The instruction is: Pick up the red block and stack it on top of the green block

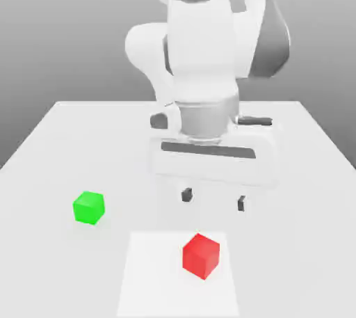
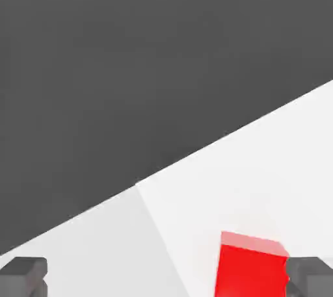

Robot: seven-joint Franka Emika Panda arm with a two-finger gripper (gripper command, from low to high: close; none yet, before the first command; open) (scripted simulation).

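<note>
The white arm's two-finger gripper (image 1: 213,199) hangs above the white table (image 1: 55,142), its dark fingers spread wide and holding nothing. The small glossy bright-red cube (image 1: 201,255) sits near the front, seemingly just ahead of the fingers. The small bright-green cube (image 1: 89,207) rests well apart toward the exterior view's left.

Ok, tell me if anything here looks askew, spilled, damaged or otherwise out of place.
Nothing stands out. The red block and the green block both sit flat on the table, well apart and undamaged. The red one is turned a bit, which is harmless. The gripper hangs above with open jaws, holding nothing.
</note>
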